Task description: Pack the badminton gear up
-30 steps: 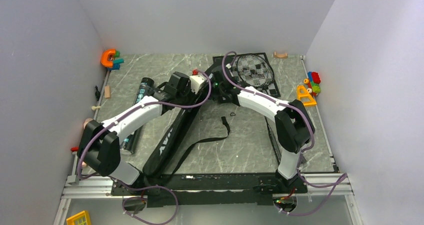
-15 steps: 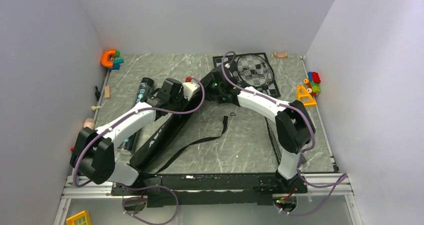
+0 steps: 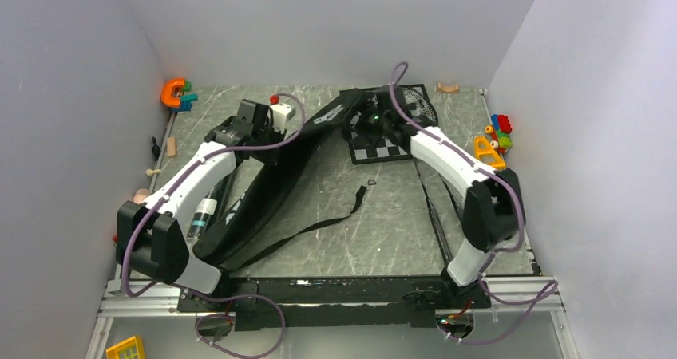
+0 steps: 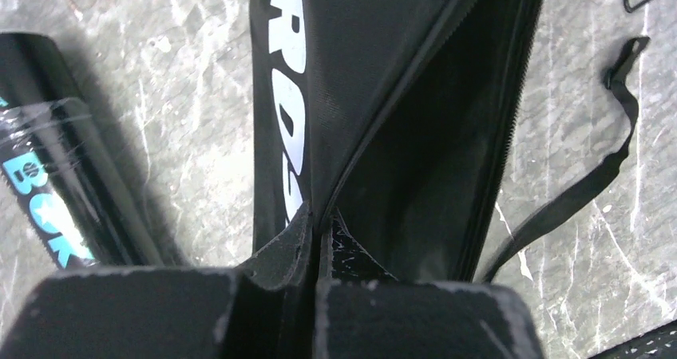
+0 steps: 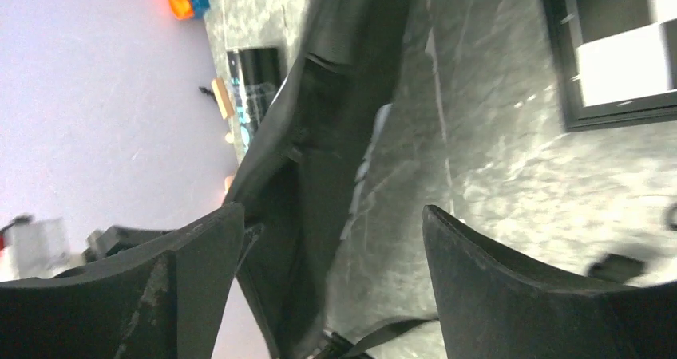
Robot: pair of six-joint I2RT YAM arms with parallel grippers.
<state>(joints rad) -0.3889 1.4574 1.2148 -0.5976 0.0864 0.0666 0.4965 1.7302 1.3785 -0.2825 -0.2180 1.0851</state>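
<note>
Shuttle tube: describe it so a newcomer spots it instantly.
Look at the left half of the marble table. Alongside the long black racket bag lies a dark tube. Only it is a glossy cylinder with cyan lettering.

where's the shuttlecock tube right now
In the top external view the long dark tube lies on the left side of the table, partly under the left arm and just left of the black racket bag.

robot lab cell: bare grey walls [image 3: 319, 32], marble-patterned table [image 3: 391, 215], aluminium frame [image 3: 519, 284]
</note>
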